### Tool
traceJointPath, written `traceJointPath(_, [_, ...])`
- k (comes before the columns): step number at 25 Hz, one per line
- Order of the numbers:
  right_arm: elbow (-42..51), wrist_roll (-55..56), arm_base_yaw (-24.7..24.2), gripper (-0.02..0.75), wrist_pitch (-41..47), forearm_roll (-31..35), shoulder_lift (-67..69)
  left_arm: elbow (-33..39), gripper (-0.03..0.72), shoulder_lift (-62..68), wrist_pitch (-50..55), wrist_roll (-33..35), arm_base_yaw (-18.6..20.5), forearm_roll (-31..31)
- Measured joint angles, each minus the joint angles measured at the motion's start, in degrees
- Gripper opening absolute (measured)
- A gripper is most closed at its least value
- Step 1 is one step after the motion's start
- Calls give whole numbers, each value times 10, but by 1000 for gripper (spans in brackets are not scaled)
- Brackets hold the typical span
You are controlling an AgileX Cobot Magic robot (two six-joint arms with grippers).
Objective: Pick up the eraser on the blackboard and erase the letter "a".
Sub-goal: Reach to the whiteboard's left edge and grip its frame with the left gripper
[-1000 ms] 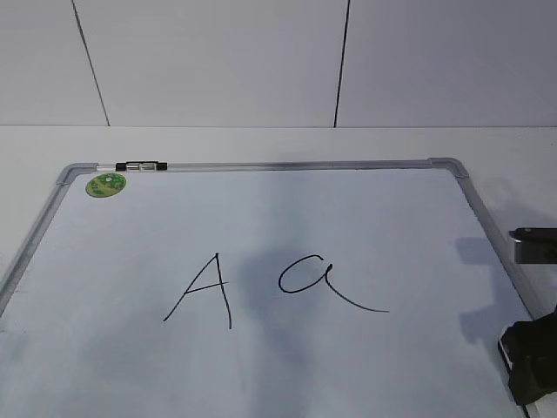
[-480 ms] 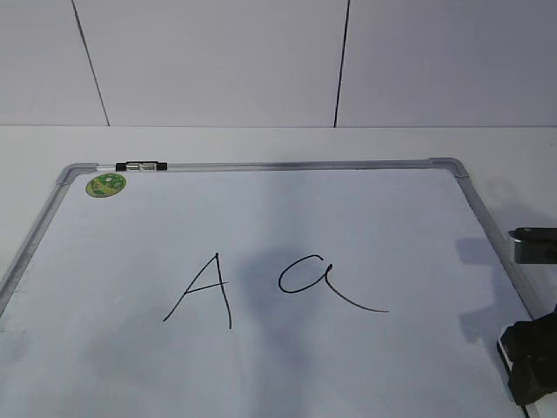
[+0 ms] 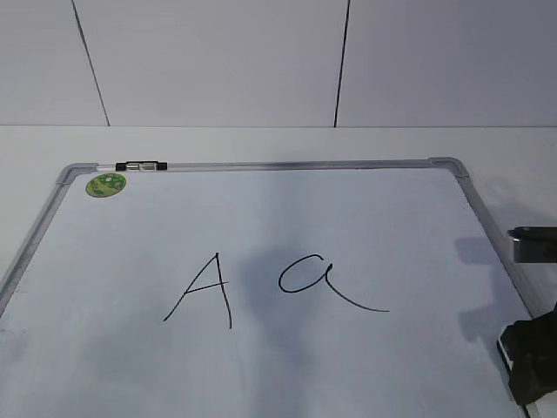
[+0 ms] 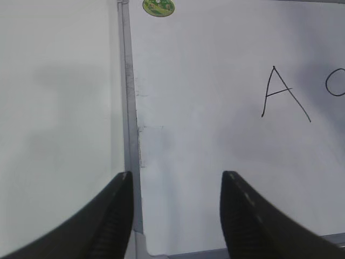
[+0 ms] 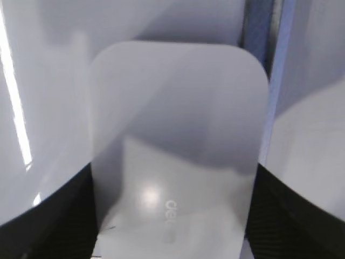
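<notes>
The eraser (image 5: 178,108), a white block with rounded corners and grey lettering, fills the right wrist view between my right gripper's (image 5: 173,178) black fingers, which press on both its sides. In the exterior view the eraser (image 3: 533,246) sits at the right edge by the blackboard's (image 3: 365,218) right frame, with its shadow on the board. The cursive letter "a" (image 3: 324,277) is written at the board's middle, left of the eraser. My left gripper (image 4: 175,181) is open and empty over the board's near left corner. It is out of the exterior view.
A capital "A" (image 3: 207,292) is written left of the "a". A green sticker (image 3: 105,184) and a small marker (image 3: 142,165) are at the far left corner. The black body of the right arm (image 3: 531,366) is at the bottom right. A white wall rises behind the table.
</notes>
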Motion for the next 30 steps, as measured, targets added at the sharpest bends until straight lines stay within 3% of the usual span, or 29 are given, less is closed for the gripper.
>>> traceJointPath(18, [-26, 0, 0, 560, 88, -3, -7, 0, 393, 23, 0, 0, 0, 0])
traceJointPath(25, [-57, -4, 0, 560, 152, -3, -66, -5, 393, 111, -20, 0, 0, -11])
traceJointPath(30, [-103, -6, 0, 560, 183, -3, -97, -48, 393, 227, -41, 0, 0, -12])
